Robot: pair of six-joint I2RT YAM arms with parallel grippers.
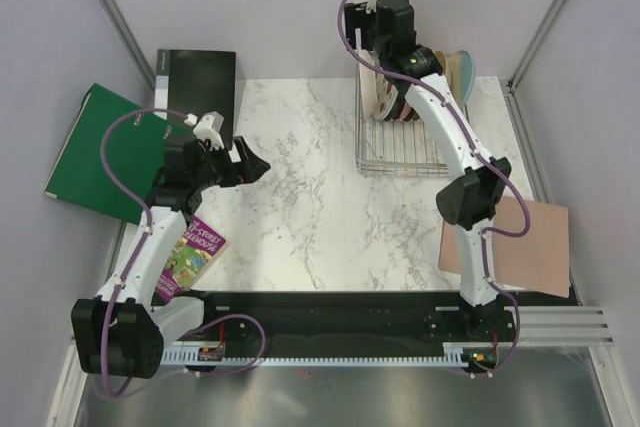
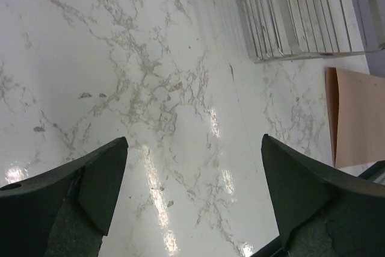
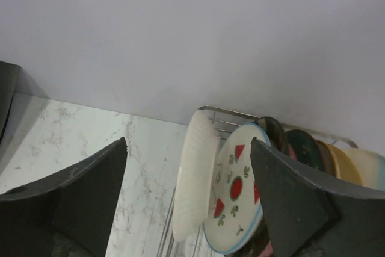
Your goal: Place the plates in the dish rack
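Note:
The silver wire dish rack (image 1: 400,152) stands at the back right of the marble table. Several plates stand upright in its far end (image 1: 400,102). In the right wrist view a plain cream ribbed plate (image 3: 195,179) is foremost. Behind it is the white plate with red fruit motifs (image 3: 237,191), then a dark patterned rim (image 3: 274,130) and further dark, yellowish and pale plates. My right gripper (image 3: 187,142) is open and empty above these plates, touching none; it also shows in the top view (image 1: 383,59). My left gripper (image 1: 255,165) is open and empty over bare marble (image 2: 194,139).
A pinkish-tan board (image 1: 520,247) lies at the right edge by the right arm's base. A green folder (image 1: 95,152), a black book (image 1: 195,82) and a colourful book (image 1: 190,252) lie at the left. Grey walls close in the back and both sides.

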